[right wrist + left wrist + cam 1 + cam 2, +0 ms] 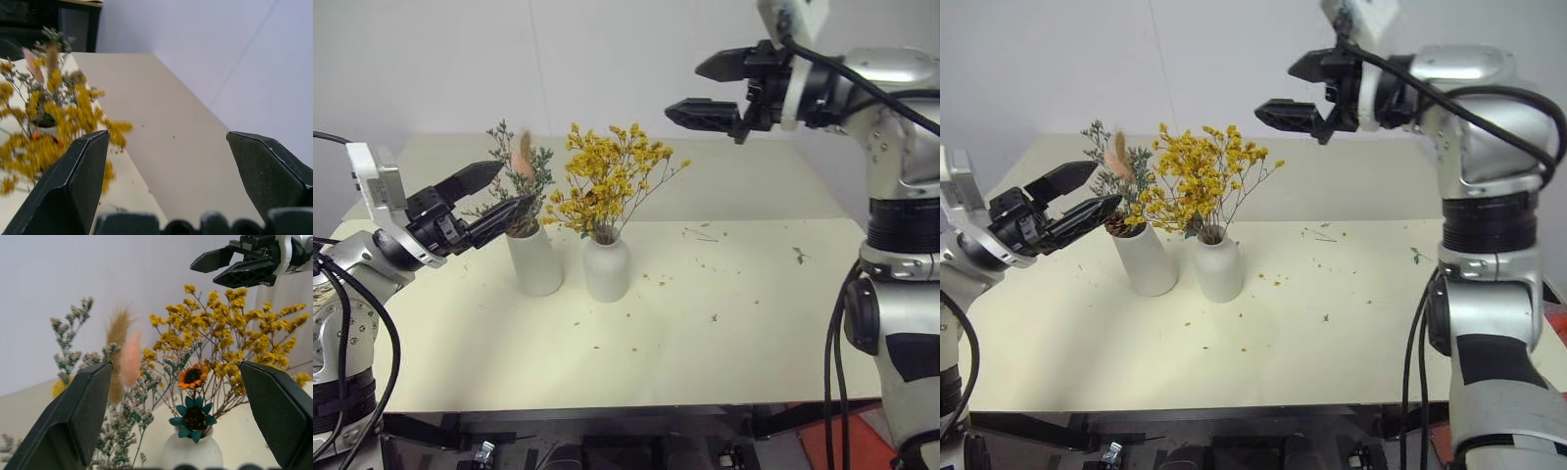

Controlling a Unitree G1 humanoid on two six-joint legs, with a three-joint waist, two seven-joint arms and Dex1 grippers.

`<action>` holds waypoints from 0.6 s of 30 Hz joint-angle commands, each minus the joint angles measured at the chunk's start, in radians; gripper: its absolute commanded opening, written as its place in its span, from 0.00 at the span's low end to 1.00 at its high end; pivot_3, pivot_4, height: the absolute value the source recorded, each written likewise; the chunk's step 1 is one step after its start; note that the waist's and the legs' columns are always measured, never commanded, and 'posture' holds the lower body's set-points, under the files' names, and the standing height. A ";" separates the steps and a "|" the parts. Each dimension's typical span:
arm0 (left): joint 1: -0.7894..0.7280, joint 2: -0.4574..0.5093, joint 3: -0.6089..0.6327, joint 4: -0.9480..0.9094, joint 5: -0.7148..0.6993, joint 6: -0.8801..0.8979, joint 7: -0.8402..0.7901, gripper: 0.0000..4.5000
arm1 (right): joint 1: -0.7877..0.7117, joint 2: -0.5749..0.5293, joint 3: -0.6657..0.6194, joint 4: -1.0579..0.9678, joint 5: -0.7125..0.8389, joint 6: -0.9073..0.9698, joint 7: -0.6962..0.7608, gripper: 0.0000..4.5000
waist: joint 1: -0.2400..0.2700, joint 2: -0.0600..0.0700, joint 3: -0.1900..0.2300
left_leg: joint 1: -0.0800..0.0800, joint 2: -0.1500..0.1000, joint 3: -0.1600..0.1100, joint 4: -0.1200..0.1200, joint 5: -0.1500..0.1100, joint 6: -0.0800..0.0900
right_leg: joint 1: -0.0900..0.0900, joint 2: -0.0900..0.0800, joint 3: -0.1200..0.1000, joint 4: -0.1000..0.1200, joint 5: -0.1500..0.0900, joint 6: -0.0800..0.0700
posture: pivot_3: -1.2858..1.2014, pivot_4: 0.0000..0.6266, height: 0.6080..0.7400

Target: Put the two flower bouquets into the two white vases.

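Two white vases stand side by side on the cream table [754,323]. The straight cylinder vase [535,260] holds the grey-green sprig bouquet [517,164] with its pinkish plume. To its right, the narrow-necked bottle vase [606,270] holds the bushy yellow bouquet [608,182]. My left gripper [515,185] is open with nothing between its fingers. It sits just left of the cylinder's mouth, and its lower fingertip overlaps the sprigs in the eye views. My right gripper [683,90] hangs open and empty, high above and to the right of the yellow flowers. It also shows in the left wrist view as the right gripper [234,267].
Small flower crumbs and bits of stem [705,235] lie scattered over the table to the right of and in front of the vases. A white wall [607,59] rises behind the table. The table's front edge [626,403] runs close to me.
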 commanded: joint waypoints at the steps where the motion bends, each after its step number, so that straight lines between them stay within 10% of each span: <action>1: -0.008 0.034 0.019 -0.012 -0.019 0.004 -0.024 0.99 | 0.079 -0.056 -0.083 -0.119 0.050 0.044 -0.022 1.00 | 0.001 0.000 0.000 | 0.000 0.000 0.000 0.000 0.000 0.000 | 0.000 0.000 0.000 0.000 0.000 0.000 | 0.52 0.24 1.00; 18: 0.275 0.154 -0.006 -0.095 0.120 -0.076 -0.235 0.99 | 0.896 -0.067 -0.214 -0.619 0.187 0.002 -0.153 1.00 | 0.005 0.000 0.000 | 0.002 0.001 0.001 0.000 0.000 0.000 | 0.004 0.001 0.000 -0.007 -0.003 0.006 | 0.52 0.24 1.00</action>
